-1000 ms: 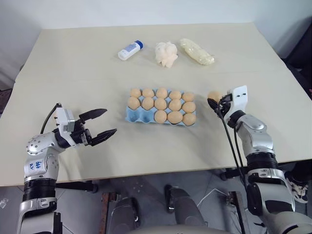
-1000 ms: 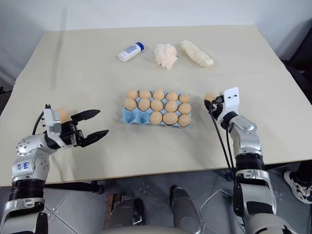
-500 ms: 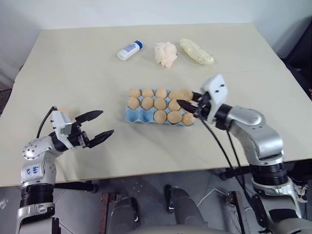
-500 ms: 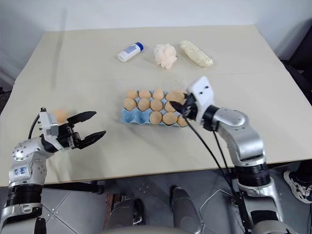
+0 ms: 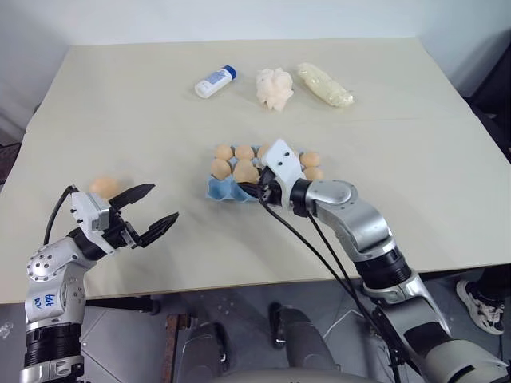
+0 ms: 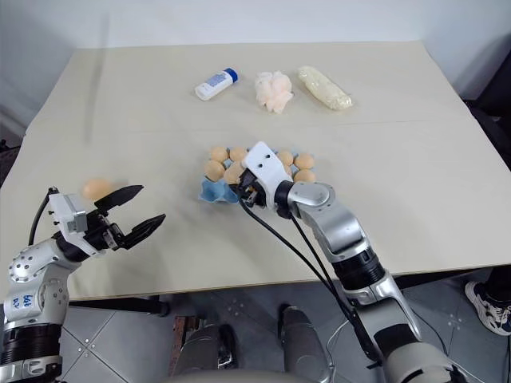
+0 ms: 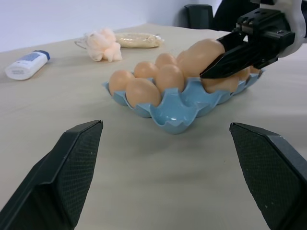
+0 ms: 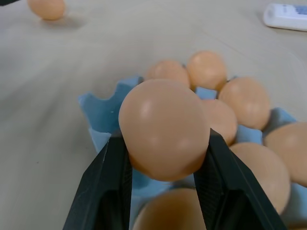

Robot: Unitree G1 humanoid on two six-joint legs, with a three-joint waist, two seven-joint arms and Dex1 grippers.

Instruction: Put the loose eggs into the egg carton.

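The light blue egg carton [image 5: 217,190] lies mid-table, most of its cups filled with tan eggs. My right gripper [image 5: 251,189] hovers over the carton's near-left corner, shut on one tan egg [image 8: 163,127]; the left wrist view shows that egg [image 7: 204,51] pinched between the black fingers above the filled cups. An empty cup [image 7: 172,112] shows at the carton's near corner. Another loose egg [image 5: 104,186] rests on the table at the left, just behind my left gripper [image 5: 142,212], which stands open and holds nothing.
Along the table's far side lie a white bottle with a blue cap [image 5: 214,80], a white lumpy wad [image 5: 273,86] and a pale plastic-wrapped roll [image 5: 324,84]. The table's front edge [image 5: 239,283] runs just below both arms.
My right gripper has carried its egg leftward from the carton's right side, across the carton, to its near-left corner. The left arm has drawn back slightly, uncovering the loose egg behind it.
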